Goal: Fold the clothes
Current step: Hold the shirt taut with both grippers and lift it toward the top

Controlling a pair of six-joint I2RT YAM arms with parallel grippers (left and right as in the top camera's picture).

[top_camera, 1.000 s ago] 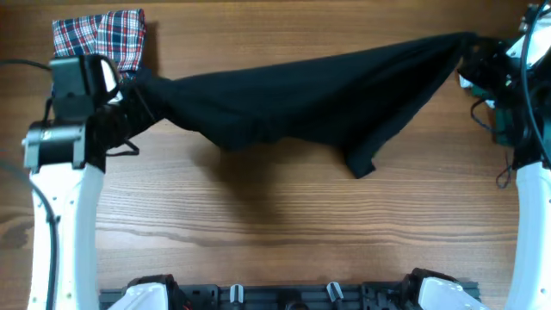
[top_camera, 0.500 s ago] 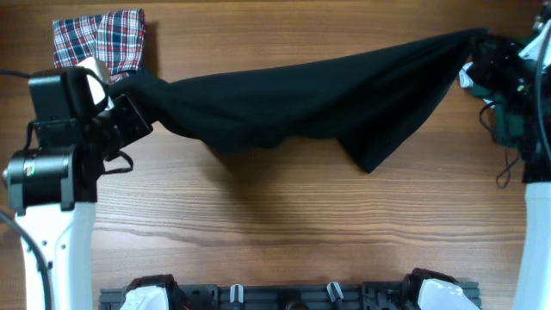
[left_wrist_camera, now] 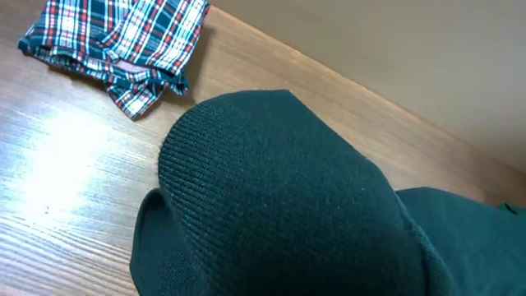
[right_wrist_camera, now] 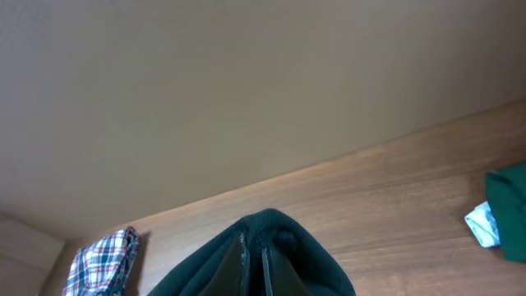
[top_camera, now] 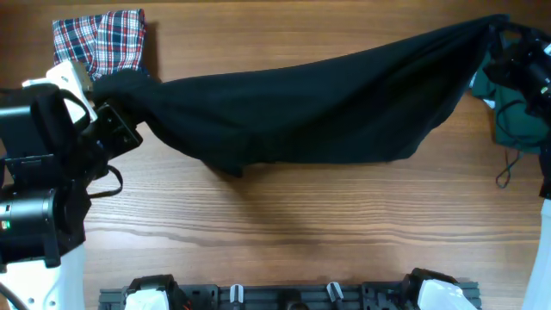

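Observation:
The black shirt hangs stretched in the air between my two grippers, sagging in the middle above the table. My left gripper holds its left end. In the left wrist view the black shirt drapes over the jaws and hides them. My right gripper holds the right end. In the right wrist view its fingers are shut on the black shirt. The plaid garment lies bunched at the far left, and also shows in the left wrist view. The dark green garment lies at the right edge.
The wooden table runs under the hanging shirt. The dark green garment, with a white tag, shows at the right of the right wrist view. The arm bases sit along the front edge.
Both arms have risen and moved apart, the left one slightly to the left and the right one farther right. The shirt is pulled wider and higher, and its hanging flap has spread out.

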